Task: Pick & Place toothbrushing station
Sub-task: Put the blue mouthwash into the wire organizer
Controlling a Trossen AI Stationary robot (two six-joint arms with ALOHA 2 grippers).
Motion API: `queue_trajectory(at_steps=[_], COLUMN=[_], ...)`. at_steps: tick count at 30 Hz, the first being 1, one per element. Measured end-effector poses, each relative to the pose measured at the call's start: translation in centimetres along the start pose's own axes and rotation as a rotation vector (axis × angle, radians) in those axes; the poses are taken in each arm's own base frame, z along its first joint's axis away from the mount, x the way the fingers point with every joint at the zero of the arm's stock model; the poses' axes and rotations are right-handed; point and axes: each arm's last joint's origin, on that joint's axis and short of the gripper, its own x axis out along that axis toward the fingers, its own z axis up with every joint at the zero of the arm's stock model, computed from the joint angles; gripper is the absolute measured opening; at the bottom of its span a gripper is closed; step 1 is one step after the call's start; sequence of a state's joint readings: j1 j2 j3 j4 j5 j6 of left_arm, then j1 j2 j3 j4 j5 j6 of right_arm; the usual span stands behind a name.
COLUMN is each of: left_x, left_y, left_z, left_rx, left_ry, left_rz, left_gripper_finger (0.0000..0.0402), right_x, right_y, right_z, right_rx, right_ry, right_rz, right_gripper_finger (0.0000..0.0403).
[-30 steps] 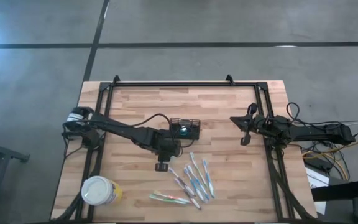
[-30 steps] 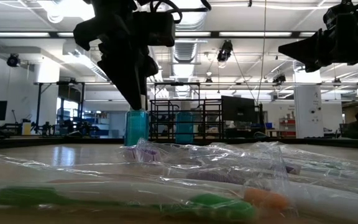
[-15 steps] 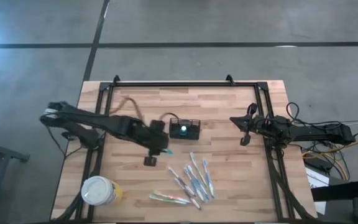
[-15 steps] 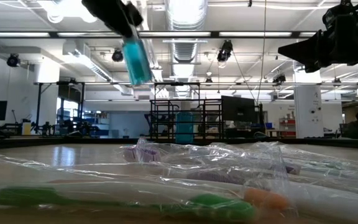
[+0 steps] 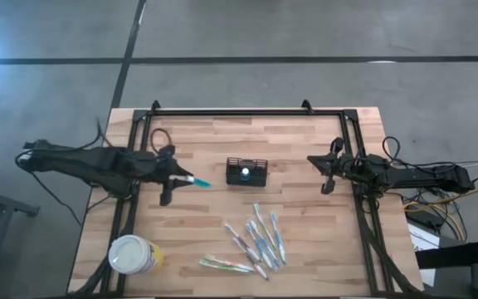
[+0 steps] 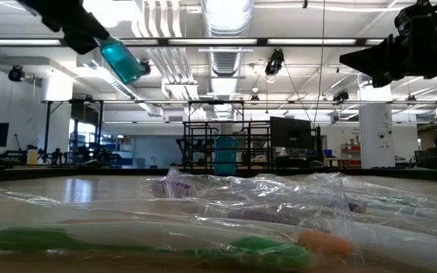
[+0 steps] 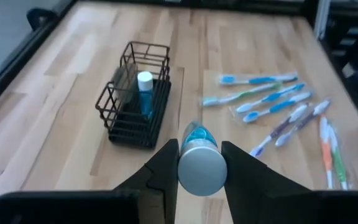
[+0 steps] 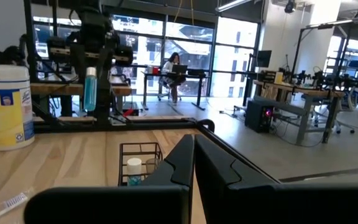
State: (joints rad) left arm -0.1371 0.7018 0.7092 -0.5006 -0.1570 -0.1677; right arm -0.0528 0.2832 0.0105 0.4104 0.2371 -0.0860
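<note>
Beside caddy [image 5: 246, 172], left pincer [image 5: 191, 179] grips blue bottle [image 5: 199, 181], seemingly airborne.

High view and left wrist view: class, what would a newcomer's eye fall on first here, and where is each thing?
The left end effector holds a blue tube in the air over the table's left part. The black wire caddy stands near the table's middle with another blue tube upright inside. Wrapped toothbrushes lie scattered on the table's near side, and a yellow white-lidded canister stands at the near left corner.
</note>
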Motion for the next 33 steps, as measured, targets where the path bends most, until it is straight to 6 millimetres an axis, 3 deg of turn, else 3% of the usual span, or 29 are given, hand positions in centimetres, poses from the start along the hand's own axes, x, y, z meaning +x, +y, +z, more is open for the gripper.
queue_trajectory(at_steps=[15, 25, 33], left_x=[-0.8, -2.0, -1.5], left_y=[1.5, 2.0, 2.2], left_z=[-6.3, -7.5, -8.6], left_rx=[-0.055, -0.086, -0.073], left_ry=[-0.255, -0.319, -0.281], left_rz=[0.053, 0.074, 0.109], left_gripper_finger=[0.0099, 0.0099, 0.0099], right_x=[0.0, 0.0, 0.0], right_y=[0.0, 0.0, 0.0], right_z=[0.0, 0.0, 0.0], right_rx=[0.000, -0.001, -0.004], right_ry=[0.000, 0.001, 0.001], right_rz=[0.000, 0.000, 0.000], right_gripper_finger=[0.0008, 0.0008, 0.0008])
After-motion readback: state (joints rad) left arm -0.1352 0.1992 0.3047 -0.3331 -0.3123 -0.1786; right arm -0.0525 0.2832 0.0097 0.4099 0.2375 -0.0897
